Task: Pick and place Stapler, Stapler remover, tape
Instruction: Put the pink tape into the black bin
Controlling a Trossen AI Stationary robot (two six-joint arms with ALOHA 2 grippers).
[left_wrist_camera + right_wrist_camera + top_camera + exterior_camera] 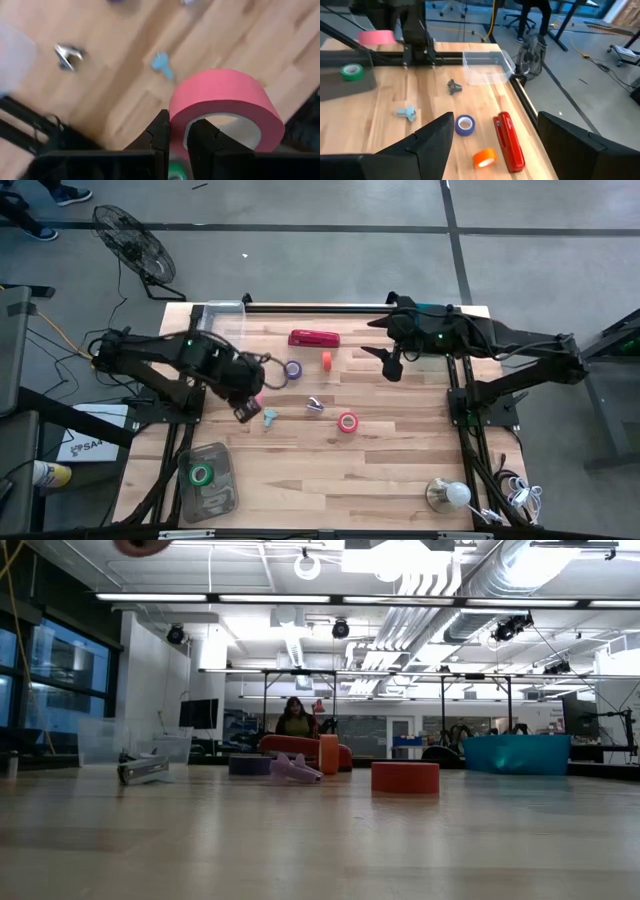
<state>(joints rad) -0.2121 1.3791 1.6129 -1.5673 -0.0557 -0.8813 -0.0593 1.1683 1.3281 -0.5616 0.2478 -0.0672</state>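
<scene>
The left gripper [179, 137] is clamped on the wall of a pink tape roll [225, 107], one finger [159, 135] outside the ring and the other inside its open centre. In the high view this gripper [248, 408] hangs above the left half of the worktop [400, 460], raised off the wood, just beside a small light-blue claw-shaped piece [270, 416]. A silvery claw piece [314, 406] lies a little further toward the middle, and a red tape roll [347, 422] lies beyond it near the centre of the worktop.

The right gripper [392, 366] hovers over the far right part of the worktop with its fingers spread wide apart and nothing between them. From its wrist view the stapler [510, 141] lies lengthwise near the far edge, with a small orange piece [484, 157] and a purple tape roll [465, 124] just beside it. In the high view the stapler [314, 338] sits close to the far edge near its middle, the purple roll [293, 369] nearer the left arm.

A clear bin [222, 318] occupies the far left corner. A second clear tray [225, 492] sits at the near left corner holding a green tape roll [201, 475]. A lamp [449, 494] stands at the near right corner. The near half of the worktop between tray and lamp is bare wood, as is the right side under the right arm.
</scene>
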